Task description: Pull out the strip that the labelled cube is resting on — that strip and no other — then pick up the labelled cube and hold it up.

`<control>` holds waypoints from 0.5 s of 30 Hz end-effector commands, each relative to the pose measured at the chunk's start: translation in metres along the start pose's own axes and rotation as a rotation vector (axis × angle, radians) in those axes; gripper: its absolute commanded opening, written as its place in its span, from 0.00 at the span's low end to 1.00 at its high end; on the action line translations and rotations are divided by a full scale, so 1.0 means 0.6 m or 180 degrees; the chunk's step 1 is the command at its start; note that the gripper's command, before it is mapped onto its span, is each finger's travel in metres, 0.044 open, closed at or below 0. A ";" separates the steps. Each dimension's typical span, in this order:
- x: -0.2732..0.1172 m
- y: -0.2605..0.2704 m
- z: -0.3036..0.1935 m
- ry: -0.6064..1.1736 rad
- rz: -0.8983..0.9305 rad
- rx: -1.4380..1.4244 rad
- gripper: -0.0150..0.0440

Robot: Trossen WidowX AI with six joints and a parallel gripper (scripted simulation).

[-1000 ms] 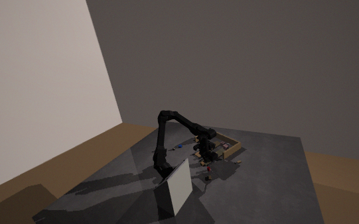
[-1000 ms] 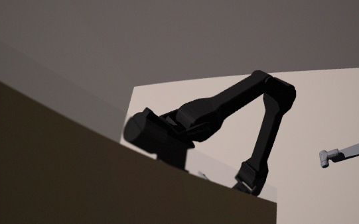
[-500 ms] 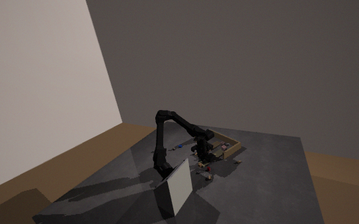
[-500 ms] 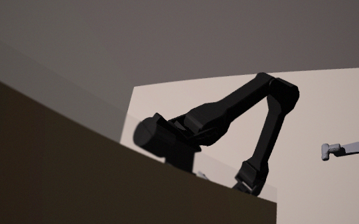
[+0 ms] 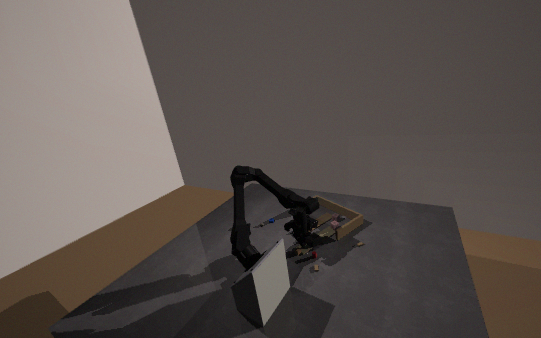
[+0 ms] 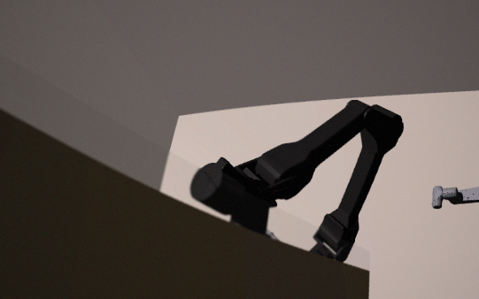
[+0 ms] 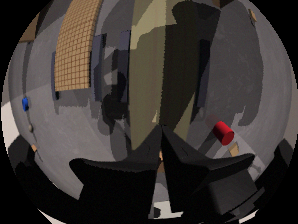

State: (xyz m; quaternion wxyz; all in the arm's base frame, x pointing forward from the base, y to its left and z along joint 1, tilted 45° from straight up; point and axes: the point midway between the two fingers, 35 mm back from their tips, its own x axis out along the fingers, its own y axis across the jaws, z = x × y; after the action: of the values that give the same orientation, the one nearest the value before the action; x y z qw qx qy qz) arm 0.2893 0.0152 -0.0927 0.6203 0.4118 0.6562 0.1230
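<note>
My gripper (image 5: 306,244) (image 7: 160,129) is shut and points down, its tips together with no object plainly between them. An olive strip (image 7: 146,85) runs straight ahead under the tips, partly in shadow; its near end is hidden by the fingers. A small orange part shows in the gap behind the tips. A tan gridded strip (image 7: 75,55) lies to the left in the wrist view. Small pinkish cubes (image 5: 334,224) are beyond the gripper by the wooden frame; no label can be made out, nor which strip bears which cube. The exterior view hides the fingertips.
Dark rails (image 7: 203,72) stand beside the strips. A wooden frame (image 5: 351,226) is behind the gripper. A red cylinder (image 5: 314,255) (image 7: 223,133) is right of the fingers in the wrist view. A small blue object (image 5: 271,220) (image 7: 25,104) lies left. A pale upright panel (image 5: 272,285) stands near the arm's base.
</note>
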 end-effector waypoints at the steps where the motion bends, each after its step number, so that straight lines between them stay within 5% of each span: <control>1: 0.008 -0.001 -0.025 0.0082 0.0004 0.0054 0.25; 15: 0.007 0.000 -0.060 0.0085 0.0004 0.0056 0.25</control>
State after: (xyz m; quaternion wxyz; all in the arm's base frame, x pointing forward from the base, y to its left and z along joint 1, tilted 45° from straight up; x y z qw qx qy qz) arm 0.2699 0.0228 -0.0878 0.6206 0.4119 0.6558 0.1229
